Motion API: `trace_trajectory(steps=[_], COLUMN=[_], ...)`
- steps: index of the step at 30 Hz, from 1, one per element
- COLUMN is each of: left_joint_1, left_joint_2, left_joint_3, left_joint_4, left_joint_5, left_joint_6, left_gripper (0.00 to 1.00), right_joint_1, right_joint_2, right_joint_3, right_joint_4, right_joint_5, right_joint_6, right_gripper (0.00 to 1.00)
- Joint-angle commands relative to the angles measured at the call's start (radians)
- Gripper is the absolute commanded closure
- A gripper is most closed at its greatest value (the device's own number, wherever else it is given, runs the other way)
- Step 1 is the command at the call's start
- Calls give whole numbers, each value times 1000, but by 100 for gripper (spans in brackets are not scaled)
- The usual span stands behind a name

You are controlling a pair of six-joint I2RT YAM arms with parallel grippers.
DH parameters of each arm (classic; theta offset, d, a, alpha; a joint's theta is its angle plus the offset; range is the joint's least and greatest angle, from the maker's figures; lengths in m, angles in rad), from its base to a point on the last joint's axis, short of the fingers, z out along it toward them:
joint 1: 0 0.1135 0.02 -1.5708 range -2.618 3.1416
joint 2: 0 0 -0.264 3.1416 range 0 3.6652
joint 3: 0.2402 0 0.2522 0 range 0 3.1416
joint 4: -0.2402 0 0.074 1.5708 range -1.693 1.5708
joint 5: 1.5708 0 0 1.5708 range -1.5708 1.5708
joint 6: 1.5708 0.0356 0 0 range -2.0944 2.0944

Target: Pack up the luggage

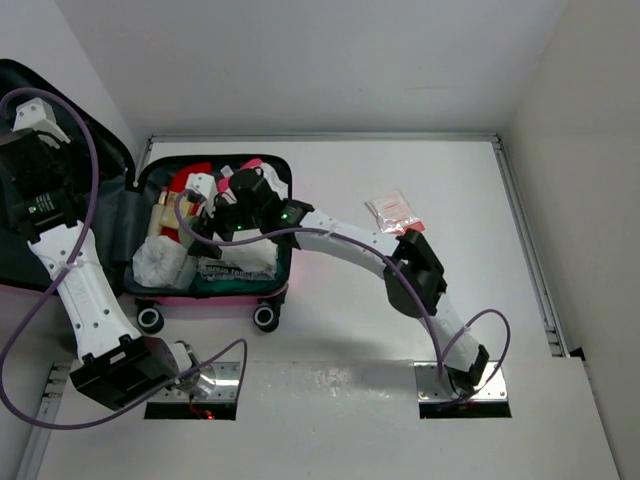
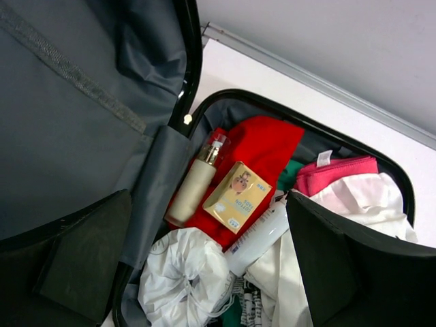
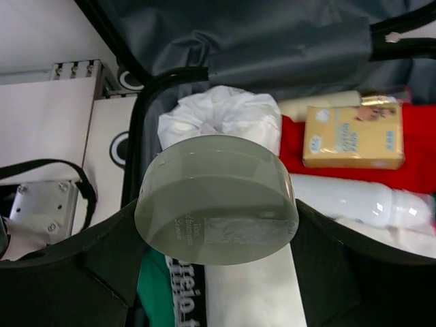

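Up close, pinches a round grey-green tin [image 3: 216, 184] in the right gripper [image 3: 218, 211], low over the luggage [image 1: 212, 297], which lies open on the table [image 1: 400, 170] with its wheels toward the arm bases. Hangs the left gripper [image 2: 204, 225] above the luggage too, fingers spread wide, nothing between. Inside the luggage: cream bottle [image 2: 194, 191], yellow box [image 2: 237, 197] and white tube [image 2: 262, 235] on red cloth [image 2: 269, 146], crumpled white bag [image 2: 184, 272] beside.

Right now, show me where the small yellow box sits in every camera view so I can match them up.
Top external: yellow box at the left end of the open suitcase, near the lid hinge.
Left wrist: yellow box at centre, between cream bottle and white tube.
Right wrist: yellow box upper right, beyond the round tin in the right fingers.
Shared landmark: the red cloth under it.
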Motion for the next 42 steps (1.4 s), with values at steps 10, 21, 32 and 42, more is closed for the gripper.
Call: trace_trajectory(steps=[10, 21, 32, 42], left_joint_1=[18, 18, -418, -605], left_joint_2=[-33, -33, 85, 161], left_joint_3=[-6, -24, 62, 105], left_joint_4=[2, 55, 75, 55], left_joint_5=[19, 76, 143, -52], left_joint_6=[53, 44, 199, 218], left_gripper=[0, 0, 7, 3], right_joint_1=[58, -62, -658, -840], right_joint_2=[110, -104, -523, -378], right_joint_3=[54, 28, -363, -499], right_joint_4=[134, 111, -286, -458], right_joint_5=[-41, 40, 166, 300], right_joint_6=[92, 184, 265, -6], right_gripper=[12, 0, 25, 24])
